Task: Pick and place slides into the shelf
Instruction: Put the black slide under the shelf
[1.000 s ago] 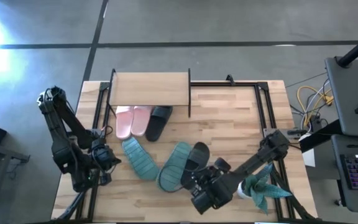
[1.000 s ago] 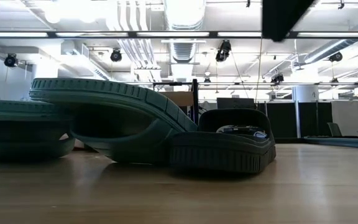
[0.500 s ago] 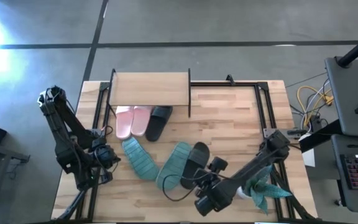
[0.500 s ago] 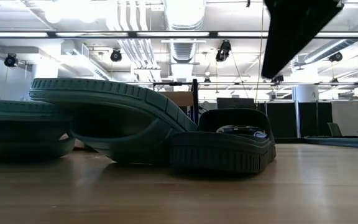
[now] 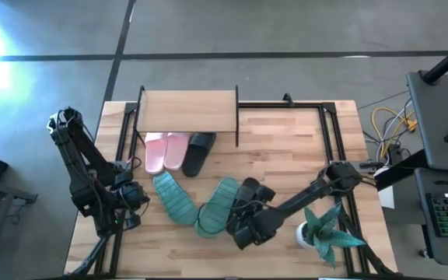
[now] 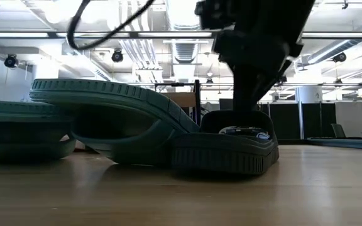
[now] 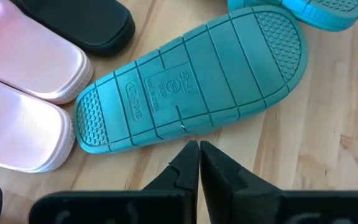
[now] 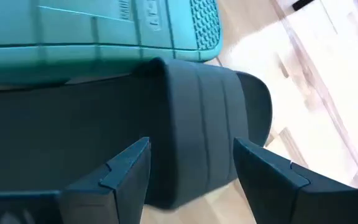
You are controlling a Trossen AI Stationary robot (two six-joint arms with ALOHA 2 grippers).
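A black slide (image 5: 249, 192) lies on the table's middle, and a teal slide (image 5: 217, 207) rests sole up with one end propped on it (image 6: 168, 116). My right gripper (image 8: 191, 169) is open just above the black slide, one finger to either side of its wide strap (image 8: 197, 149). Another teal slide (image 7: 191, 78) lies sole up in front of my shut left gripper (image 7: 199, 158), which hangs clear of it. Two pink slides (image 5: 165, 150) and a second black slide (image 5: 199, 152) sit at the shelf's (image 5: 187, 112) front edge. My right gripper comes down slanting from the table's near right onto the black slide's strap (image 8: 194, 134), its open fingers (image 8: 120, 171) straddling it. Whether they touch the strap I cannot tell. The slide lies flat on the table.
A small potted plant (image 5: 321, 232) stands near the table's near right corner beside my right arm. A black metal frame (image 5: 333, 132) runs around the tabletop. Bare wood (image 5: 286, 144) lies to the right of the shelf.
My right gripper has come down and moved from the near edge toward the table's left and far side, rolling as it went, and now stands over the black slide. The slides have stayed where they were.
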